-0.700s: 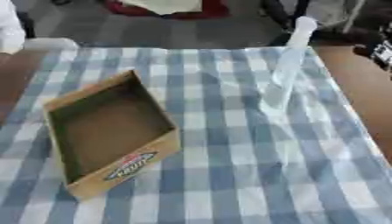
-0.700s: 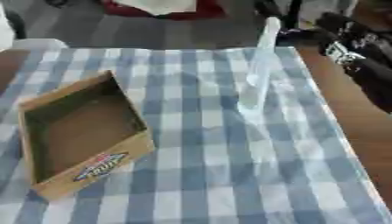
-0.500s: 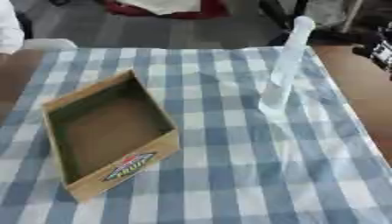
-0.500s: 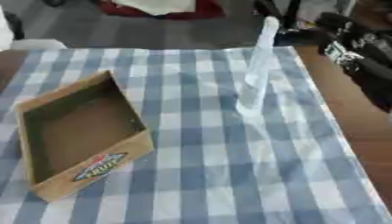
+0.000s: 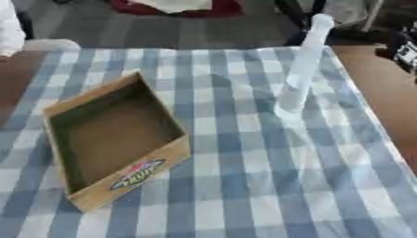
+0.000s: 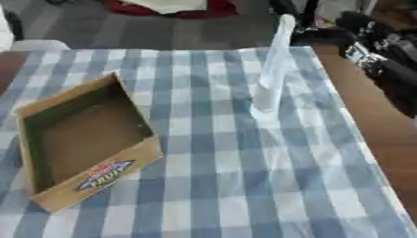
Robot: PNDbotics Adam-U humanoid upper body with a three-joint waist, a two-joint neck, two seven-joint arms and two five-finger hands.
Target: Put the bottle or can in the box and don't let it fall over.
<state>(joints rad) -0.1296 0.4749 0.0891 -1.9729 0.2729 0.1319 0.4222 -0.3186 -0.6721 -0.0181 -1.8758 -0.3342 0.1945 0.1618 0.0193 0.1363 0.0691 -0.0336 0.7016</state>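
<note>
A tall, slim clear bottle (image 5: pixel 297 79) stands upright on the blue-and-white checked cloth, right of centre toward the far edge. An open cardboard box (image 5: pixel 122 179) with a coloured label on its front wall lies at the left, empty and turned at an angle. My right hand (image 6: pixel 362 30), black, shows at the upper right, just right of the bottle's top and apart from it. Its pose is too dark to make out. My left hand appears in neither view.
The checked cloth (image 5: pixel 269 176) covers most of the table. Bare brown wood (image 6: pixel 366 121) runs along the right edge. A white object (image 5: pixel 49 44) lies at the far left corner. Dark floor and clutter lie beyond the far edge.
</note>
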